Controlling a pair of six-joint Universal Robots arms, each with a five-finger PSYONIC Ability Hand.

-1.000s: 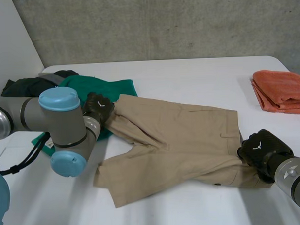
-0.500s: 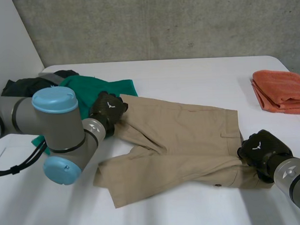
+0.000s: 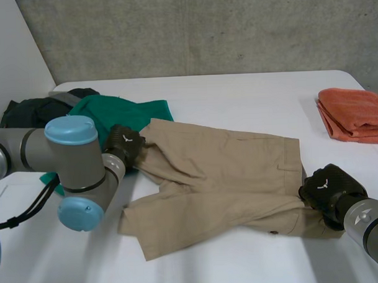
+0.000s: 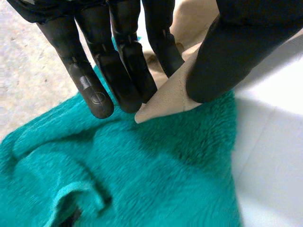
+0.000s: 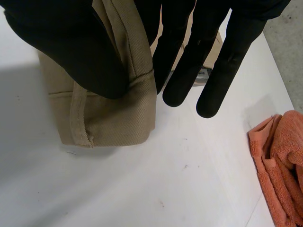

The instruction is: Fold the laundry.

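1. Khaki shorts (image 3: pixel 221 177) lie spread across the middle of the white table (image 3: pixel 249 93). The waistband points toward the right of the frame and the legs toward the left. The far leg's end overlaps a green towel (image 3: pixel 138 111).
2. At centre left, the left robot hand (image 3: pixel 124 144) pinches a hem corner of that leg between its thumb and straight fingers. Only a small tip of cloth sits in the pinch, just above the towel.
3. At lower right, the right robot hand (image 3: pixel 330 187) grips the waistband end, its thumb pressing doubled cloth against its fingers.
4. The hold on the hem is thin, so a quick lift could pull the tip free and the leg would drop crumpled.
5. The left fingertips are very close to the towel's pile. They could snag it and drag the towel into the fold.
6. The near leg, at lower left, is held by neither hand. It may trail or bunch when the shorts are carried over, which would leave an uneven fold.
7. An orange towel (image 3: pixel 354 114) at the right edge and a dark garment (image 3: pixel 29 110) at upper left lie well apart, so they are unlikely to interfere.
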